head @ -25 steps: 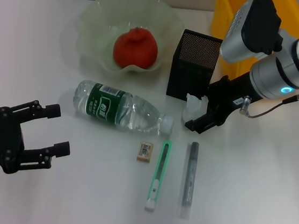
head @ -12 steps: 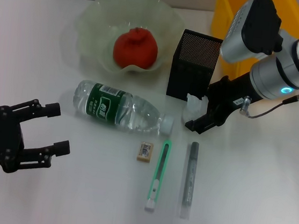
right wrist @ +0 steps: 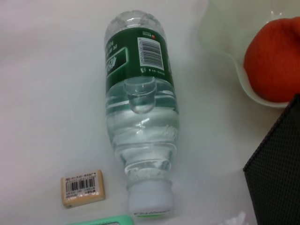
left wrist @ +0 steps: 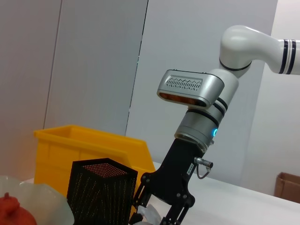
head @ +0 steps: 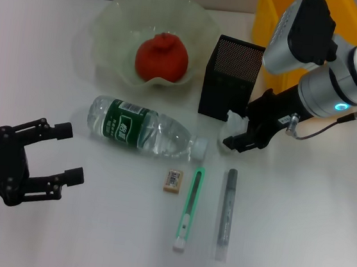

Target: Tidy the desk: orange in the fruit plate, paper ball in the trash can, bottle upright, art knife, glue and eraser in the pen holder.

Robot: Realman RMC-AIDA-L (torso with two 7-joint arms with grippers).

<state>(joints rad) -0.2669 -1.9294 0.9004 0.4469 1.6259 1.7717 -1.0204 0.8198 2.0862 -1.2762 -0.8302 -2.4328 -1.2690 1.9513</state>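
The orange [head: 162,57] sits inside the pale-green fruit plate [head: 117,20] at the far side of the white table [head: 295,237], and in the right wrist view it shows at the rim beside the dark mesh wall of the pen holder [head: 231,79]. The pen holder stands just right of the plate, and whether anything lies in it cannot be told; the yellow trash can [head: 269,18] rises behind it, its inside hidden by the right arm. The right hand [head: 238,132] is down at the table just beside the pen holder's near corner, its fingers starting to close around the white paper ball [head: 234,122]. Compared with half a second ago, this hand has hardly moved. The bottle [head: 143,128] lies on its side, cap toward the right, with the eraser [head: 173,180], green art knife [head: 189,207] and grey glue stick [head: 227,207] in front of it. The left hand [head: 50,159] hovers with fingers wide at the near left, unchanged.
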